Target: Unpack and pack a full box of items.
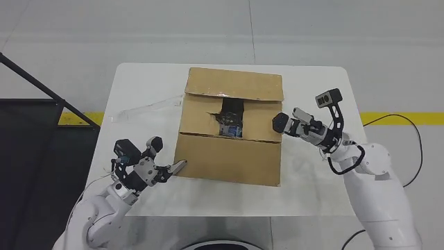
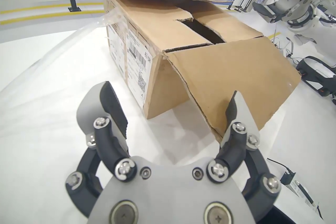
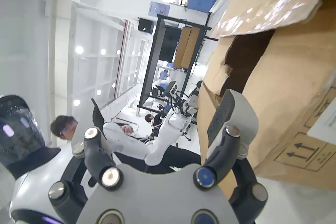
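One cardboard box (image 1: 232,128) sits at the middle of the white surface (image 1: 139,83), its top flaps folded over but not sealed. A torn gap (image 1: 229,114) runs down the centre of the top, and dark and blue contents (image 1: 230,128) show through it, too small to tell apart. The near flap (image 2: 231,72) slopes down off the box (image 2: 147,15) and hangs out over the surface. A strip of clear film (image 1: 149,107) trails from the box's upper-left corner across the surface. At the lower left of the top view, the left gripper (image 1: 169,154) sits just beside the box's lower-left corner. In its own wrist view, the left gripper (image 2: 173,93) has its fingers spread wide and holds nothing, one fingertip close to the flap's edge. At the right of the top view, the right gripper (image 1: 284,121) is close against the box's right side. In its own wrist view, the right gripper (image 3: 160,107) is also wide open and empty. One finger lies in front of the box (image 3: 288,78) wall; whether it touches cannot be told.
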Tool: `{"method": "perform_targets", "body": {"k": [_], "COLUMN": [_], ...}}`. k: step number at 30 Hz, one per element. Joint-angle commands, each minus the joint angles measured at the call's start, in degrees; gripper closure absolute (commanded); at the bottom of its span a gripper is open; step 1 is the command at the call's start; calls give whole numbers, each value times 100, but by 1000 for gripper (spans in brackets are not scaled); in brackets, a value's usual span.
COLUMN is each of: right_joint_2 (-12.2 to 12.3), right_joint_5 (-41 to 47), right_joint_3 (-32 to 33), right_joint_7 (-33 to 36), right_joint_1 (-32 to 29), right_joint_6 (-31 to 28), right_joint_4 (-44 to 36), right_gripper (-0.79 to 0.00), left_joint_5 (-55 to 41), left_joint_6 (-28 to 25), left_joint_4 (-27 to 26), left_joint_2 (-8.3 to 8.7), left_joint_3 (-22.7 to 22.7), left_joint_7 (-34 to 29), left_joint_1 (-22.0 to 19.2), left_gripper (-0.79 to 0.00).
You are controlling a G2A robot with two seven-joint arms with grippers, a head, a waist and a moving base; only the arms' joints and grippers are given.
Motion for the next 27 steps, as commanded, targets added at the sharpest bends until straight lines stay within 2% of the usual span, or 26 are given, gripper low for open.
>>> {"method": "perform_targets", "body": {"k": [1,9,15,22,27], "right_joint_2": [-19,-79,-149,-283,-430], "right_joint_5": [-136,-392,-512,-576,-1027], "right_joint_3": [-122,-444,-645,-888,-1192], "right_joint_7": [-186,-536,-1051,-1910,-2923], "right_joint_1": [114,556,873,1350,1862], "right_joint_6": [106,497,625,476,243], "right_joint_4": [43,406,702,1037,1447], "right_gripper": [-785,-785,-785,-785,-785], "left_joint_5": [0,0,0,0,0], "left_joint_6": [0,0,0,0,0], "left_joint_4": [0,0,0,0,0], "left_joint_2": [0,0,0,0,0], "left_joint_3": [0,0,0,0,0], "left_joint_7": [0,0,0,0,0], "left_joint_1": [0,0,0,0,0], "left_gripper": [-785,-785,-785,-785,-785]}}
